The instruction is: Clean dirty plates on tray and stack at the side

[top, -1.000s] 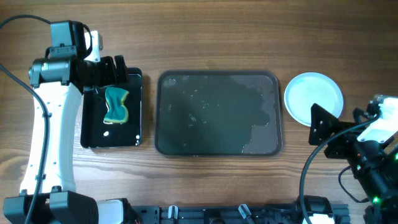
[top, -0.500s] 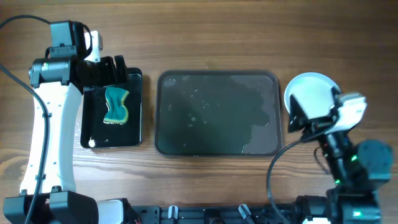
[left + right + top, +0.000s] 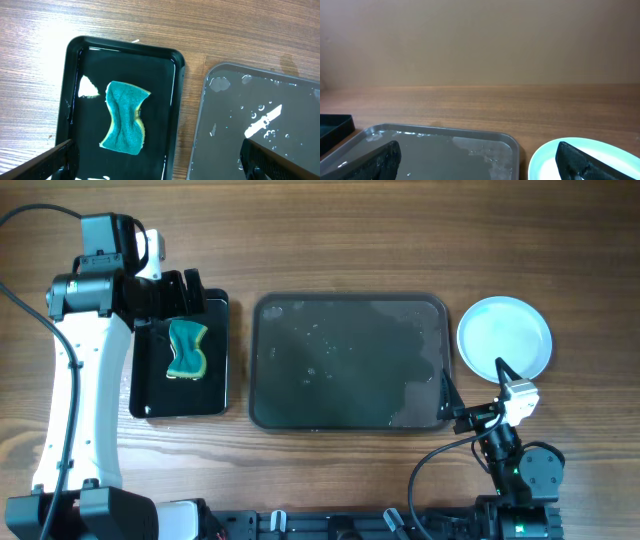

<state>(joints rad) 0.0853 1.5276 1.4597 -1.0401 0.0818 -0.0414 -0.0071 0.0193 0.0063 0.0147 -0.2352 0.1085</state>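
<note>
Left gripper (image 3: 157,156) hung spread wide over black tray (image 3: 162,95) with green sponge (image 3: 124,120), right gripper (image 3: 477,154) released, empty, at grey tray (image 3: 350,360) corner, pale-blue plate (image 3: 504,330) just beside.

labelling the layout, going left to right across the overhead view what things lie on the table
black tray with the green sponge lying in it → grey tray → plate
</note>
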